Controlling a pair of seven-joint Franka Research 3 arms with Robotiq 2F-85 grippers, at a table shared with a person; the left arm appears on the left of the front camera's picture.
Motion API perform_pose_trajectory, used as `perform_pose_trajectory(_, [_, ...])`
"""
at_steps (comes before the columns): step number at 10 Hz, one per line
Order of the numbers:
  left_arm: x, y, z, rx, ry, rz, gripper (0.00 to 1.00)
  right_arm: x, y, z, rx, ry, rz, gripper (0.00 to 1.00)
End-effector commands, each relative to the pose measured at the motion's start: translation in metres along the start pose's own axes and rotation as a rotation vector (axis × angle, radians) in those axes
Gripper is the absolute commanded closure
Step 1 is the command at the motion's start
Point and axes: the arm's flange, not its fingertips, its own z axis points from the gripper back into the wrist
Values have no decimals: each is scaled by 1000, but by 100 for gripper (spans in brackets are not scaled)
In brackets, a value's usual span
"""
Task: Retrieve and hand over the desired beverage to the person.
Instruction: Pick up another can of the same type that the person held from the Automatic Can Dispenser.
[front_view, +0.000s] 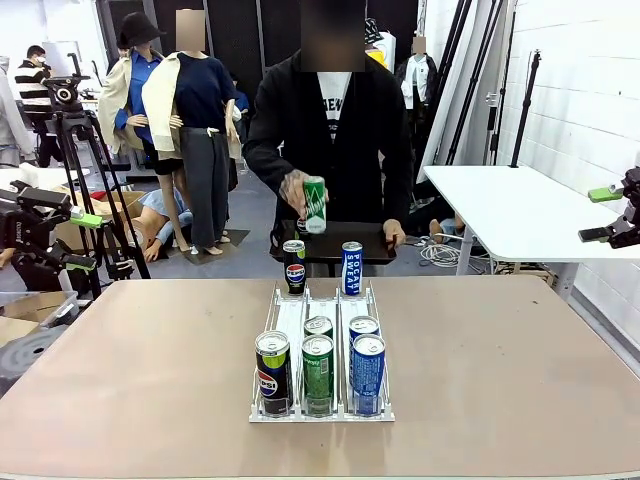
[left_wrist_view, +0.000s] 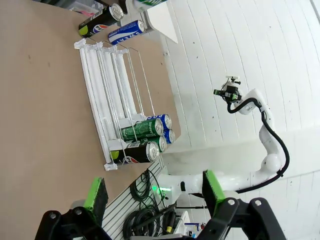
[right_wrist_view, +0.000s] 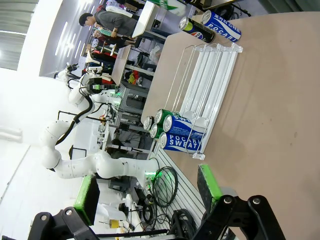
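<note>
Well, front view, progress: one black can handed over already, lifted from the white wire rack (front_view: 292, 312) mid-table.
Front view, person: the person in a black jacket over a white T-shirt (front_view: 330, 120) stands at the far edge, one hand (front_view: 297, 187) gripping a green drink can (front_view: 315, 204) above a black tray (front_view: 375, 240).
Front view, arms: left gripper (front_view: 88, 241) and right gripper (front_view: 600, 214) hang at the sides, well apart from the rack.
Left wrist view, jaws: spread wide, empty.
Right wrist view, jaws: spread wide, empty; wanted drink, I cannot tell.

The rack (front_view: 291, 312) is white, on a tan table (front_view: 500, 370). At the rack's near end stand a black-and-yellow can (front_view: 272, 372), a green can (front_view: 318, 373) and a blue can (front_view: 367, 372). Beyond the rack, the person (front_view: 290, 125) wears black over white with black lettering.
</note>
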Motion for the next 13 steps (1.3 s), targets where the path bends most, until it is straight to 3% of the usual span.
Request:
perform_pose_trajectory(1, [0, 0, 0, -2, -1, 0, 0, 1, 1, -1, 2, 3, -10, 0])
perform_pose_trajectory(13, [0, 0, 0, -2, -1, 0, 0, 1, 1, -1, 2, 3, -10, 0])
